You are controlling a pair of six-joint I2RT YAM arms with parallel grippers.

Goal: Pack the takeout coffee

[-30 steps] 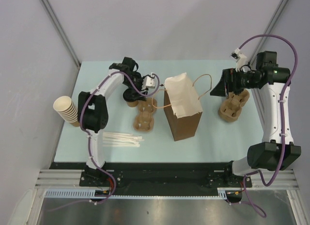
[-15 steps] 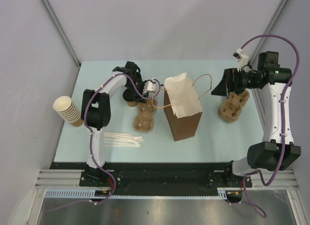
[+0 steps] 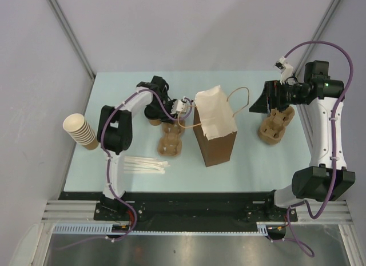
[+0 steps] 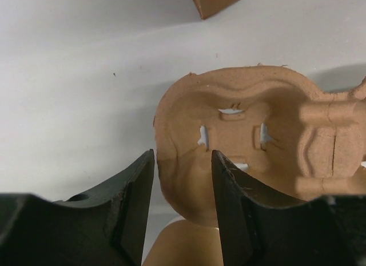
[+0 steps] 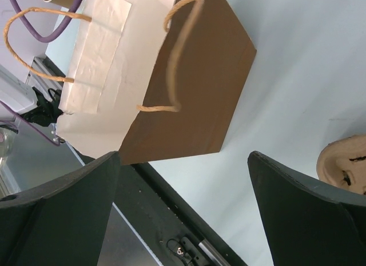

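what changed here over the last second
The left arm came down, toward the table; its claw now hangs over the end of the left cup tray. Nothing visibly grabbed or let go. The right arm, bag, that tray, the other tray, cup stack and stir sticks stayed put.
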